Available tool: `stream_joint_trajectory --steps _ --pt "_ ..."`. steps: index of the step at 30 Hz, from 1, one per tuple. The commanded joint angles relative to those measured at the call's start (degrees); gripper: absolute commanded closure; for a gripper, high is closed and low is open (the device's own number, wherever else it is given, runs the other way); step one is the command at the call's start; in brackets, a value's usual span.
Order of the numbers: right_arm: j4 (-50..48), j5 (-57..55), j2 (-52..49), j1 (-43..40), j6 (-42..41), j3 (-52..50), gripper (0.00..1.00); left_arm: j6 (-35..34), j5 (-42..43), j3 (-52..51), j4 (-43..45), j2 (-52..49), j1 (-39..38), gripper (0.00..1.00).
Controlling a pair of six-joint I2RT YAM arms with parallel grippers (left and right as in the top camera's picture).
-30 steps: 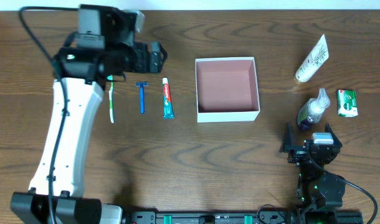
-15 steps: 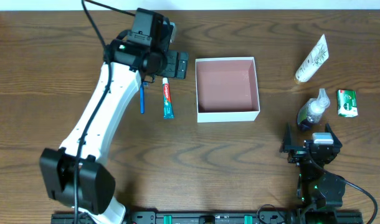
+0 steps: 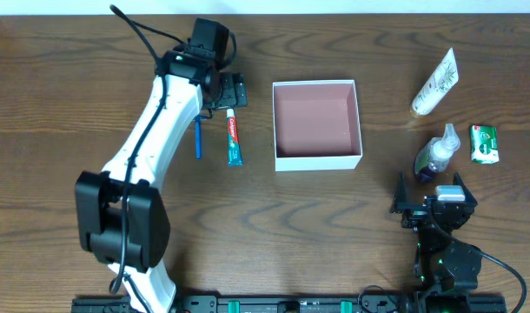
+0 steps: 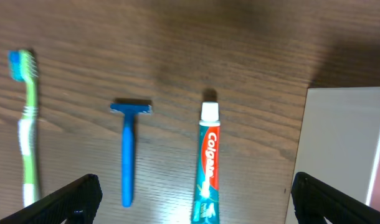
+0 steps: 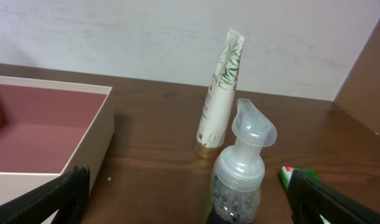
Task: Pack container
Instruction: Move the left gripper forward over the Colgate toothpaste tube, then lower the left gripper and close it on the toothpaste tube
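Observation:
The container [image 3: 317, 161], a white square box with a pink inside, sits mid-table and holds nothing. A toothpaste tube [image 3: 235, 139], a blue razor [image 3: 197, 143] and a green toothbrush lie left of it; my arm hides the toothbrush in the overhead view. My left gripper [image 3: 230, 89] is open and empty, hovering over the toothpaste's cap end. The left wrist view shows the razor [image 4: 127, 152] and toothpaste [image 4: 208, 165] between the open fingers [image 4: 195, 190], with the toothbrush at left and the container's wall [image 4: 342, 143] at right. My right gripper [image 3: 434, 205] is open and empty at the front right.
A clear pump bottle [image 3: 436, 154], a cream tube [image 3: 434, 83] and a green packet [image 3: 484, 143] stand right of the container. The right wrist view shows the bottle [image 5: 240, 180] just ahead of the open fingers [image 5: 187, 199], with the tube [image 5: 221, 93] and the container wall [image 5: 93, 149].
My left arm came down over the toothpaste's cap end, beside the container. The right arm and the objects have not moved.

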State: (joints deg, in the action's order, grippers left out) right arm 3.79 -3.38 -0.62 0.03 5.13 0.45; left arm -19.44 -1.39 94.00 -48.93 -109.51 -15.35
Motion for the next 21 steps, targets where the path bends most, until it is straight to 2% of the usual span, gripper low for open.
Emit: stream_joint_trajectory --steps 1,12,21 --pt "0.2 0.2 0.3 0.4 0.7 -0.1 0.01 -3.6 2.5 1.2 0.2 -2.3 -0.7 0.02" --pt "0.2 0.2 0.3 0.4 0.7 -0.1 0.01 -6.2 1.9 1.2 -0.2 -8.6 -2.6 0.02" --pt "0.2 0.2 0.3 0.4 0.7 -0.1 0.01 -6.2 1.8 1.1 -0.6 -9.2 -2.6 0.02"
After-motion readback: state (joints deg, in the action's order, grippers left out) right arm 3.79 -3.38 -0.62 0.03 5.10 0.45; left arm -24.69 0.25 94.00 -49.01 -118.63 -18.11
